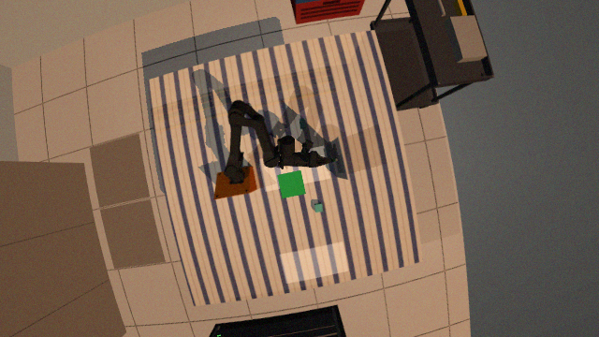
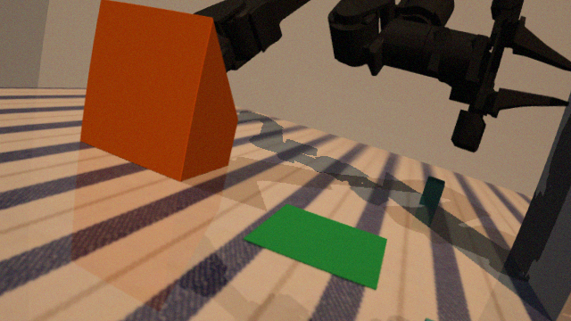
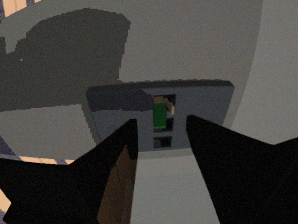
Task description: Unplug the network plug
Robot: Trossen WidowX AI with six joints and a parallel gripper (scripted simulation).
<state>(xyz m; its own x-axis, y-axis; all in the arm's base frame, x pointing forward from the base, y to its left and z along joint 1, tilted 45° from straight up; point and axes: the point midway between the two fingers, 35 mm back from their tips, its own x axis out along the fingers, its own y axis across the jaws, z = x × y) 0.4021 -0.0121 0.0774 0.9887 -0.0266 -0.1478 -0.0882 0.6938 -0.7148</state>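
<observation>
Striped surface point(image 1: 374, 234) point(image 2: 134, 223) point(image 3: 15, 7), beige tiled floor point(image 1: 281, 315); dark metal shelf unit point(image 1: 423, 51) at one o'clock in the top view. Exterior view crops the claw's tips and the upright grey panel point(image 1: 338, 152) point(image 2: 550, 241) point(image 3: 205, 110). Counted: one flat green square point(image 1: 291, 184) point(image 2: 318, 247), one panel, one green plug point(image 3: 159, 116), in the panel near the centre, wrist view. Claw point(image 1: 331, 160) point(image 2: 569, 86) point(image 3: 161, 123) partly open, empty; tab contact unclear.

Workshop-like room — tiled floor, metal shelving point(image 1: 431, 70)

Matt black plastic-looking arm point(image 1: 236, 140) point(image 2: 415, 45), woven striped cloth point(image 1: 374, 225) point(image 2: 147, 218), smooth matt orange block point(image 1: 248, 175) point(image 2: 143, 85)
</observation>
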